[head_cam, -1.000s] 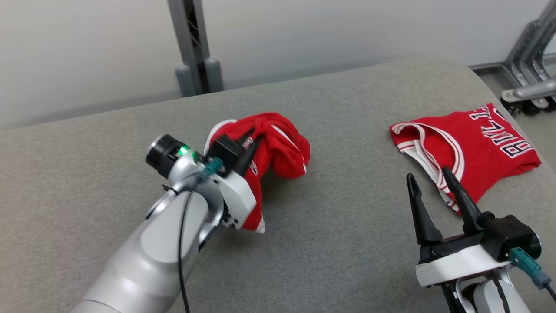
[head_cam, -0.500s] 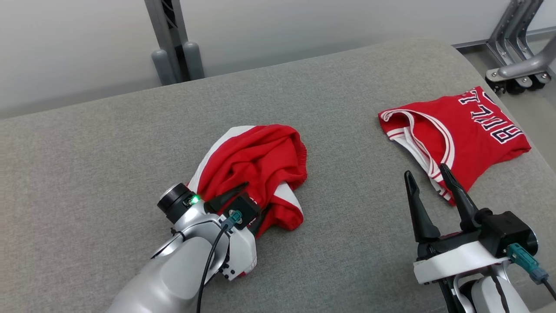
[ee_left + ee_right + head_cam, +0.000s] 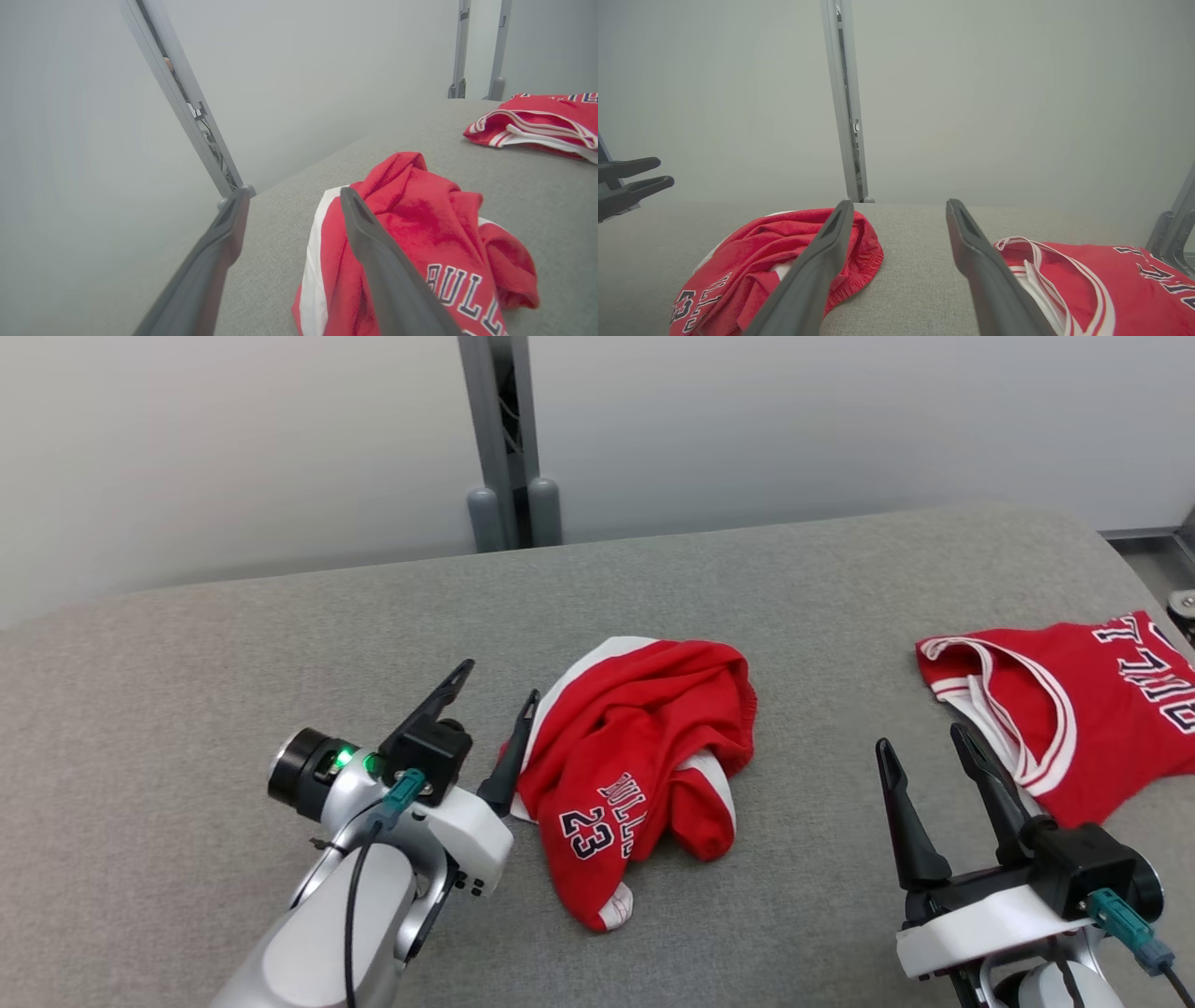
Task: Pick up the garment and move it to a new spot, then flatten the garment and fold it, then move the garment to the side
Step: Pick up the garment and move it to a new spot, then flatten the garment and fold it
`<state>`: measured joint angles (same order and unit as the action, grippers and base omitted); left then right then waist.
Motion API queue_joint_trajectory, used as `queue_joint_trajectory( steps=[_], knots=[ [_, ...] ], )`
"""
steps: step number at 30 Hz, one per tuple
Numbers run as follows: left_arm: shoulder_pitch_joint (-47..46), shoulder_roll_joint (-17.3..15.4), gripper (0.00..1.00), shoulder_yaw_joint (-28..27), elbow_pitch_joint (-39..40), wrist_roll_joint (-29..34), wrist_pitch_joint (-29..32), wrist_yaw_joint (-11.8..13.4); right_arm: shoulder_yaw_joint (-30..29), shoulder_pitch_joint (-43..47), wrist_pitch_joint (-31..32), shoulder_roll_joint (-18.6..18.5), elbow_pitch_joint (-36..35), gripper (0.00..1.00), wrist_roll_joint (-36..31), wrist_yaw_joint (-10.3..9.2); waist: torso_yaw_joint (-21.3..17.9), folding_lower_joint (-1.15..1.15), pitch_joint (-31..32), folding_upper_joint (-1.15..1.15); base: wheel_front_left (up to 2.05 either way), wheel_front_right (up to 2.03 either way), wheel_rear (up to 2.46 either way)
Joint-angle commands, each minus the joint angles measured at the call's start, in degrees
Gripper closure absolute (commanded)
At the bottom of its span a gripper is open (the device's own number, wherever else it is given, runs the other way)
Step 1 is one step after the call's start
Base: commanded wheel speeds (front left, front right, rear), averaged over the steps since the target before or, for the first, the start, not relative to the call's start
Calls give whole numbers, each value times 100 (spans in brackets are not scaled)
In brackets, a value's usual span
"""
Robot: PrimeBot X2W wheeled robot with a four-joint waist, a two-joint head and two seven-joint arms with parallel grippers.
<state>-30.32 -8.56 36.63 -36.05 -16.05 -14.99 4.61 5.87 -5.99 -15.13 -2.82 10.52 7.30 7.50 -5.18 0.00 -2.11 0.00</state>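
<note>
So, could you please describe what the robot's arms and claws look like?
Both arms are alike. The left claw and right claw each have two long, dark, tapering fingers on a black block over a white bracket. A teal plug with a black cable feeds each wrist. The left forearm is glossy silver, with a black cylinder lit green.

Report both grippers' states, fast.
Left gripper: open, holding nothing, next to the shorts.
Right gripper: open, holding nothing.
</note>
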Motion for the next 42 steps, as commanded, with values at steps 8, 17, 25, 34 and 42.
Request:
queue_joint_trajectory(
  steps=[8, 17, 25, 34, 42],
  knots=[
    [965, -227, 0, -1054, 1222, 218, -15, 353, -123, 187, -6, -33, -28, 0, -14, -2, 590, 0, 255, 0, 0, 0, 0],
    [2273, 82, 0, -2096, 2198, 706, -16, 580, -156, 352, -6, -39, 193, 0, 32, -2, 855, 0, 397, 0, 0, 0, 0],
    [3053, 335, 0, -2678, 2740, 1184, -16, 446, -184, 420, -6, -65, 413, 0, 49, -2, 955, 0, 425, 0, 0, 0, 0],
    [2970, 479, 0, -2878, 2730, 1292, -16, 279, -200, 327, -6, -80, 539, 0, 50, -2, 1010, 0, 354, 0, 0, 0, 0],
    [2914, 517, 0, -2909, 2670, 1366, -16, 142, 38, 164, -6, -212, 1263, 0, -206, -2, 1058, 0, 221, 0, 0, 0, 0]
  ],
)
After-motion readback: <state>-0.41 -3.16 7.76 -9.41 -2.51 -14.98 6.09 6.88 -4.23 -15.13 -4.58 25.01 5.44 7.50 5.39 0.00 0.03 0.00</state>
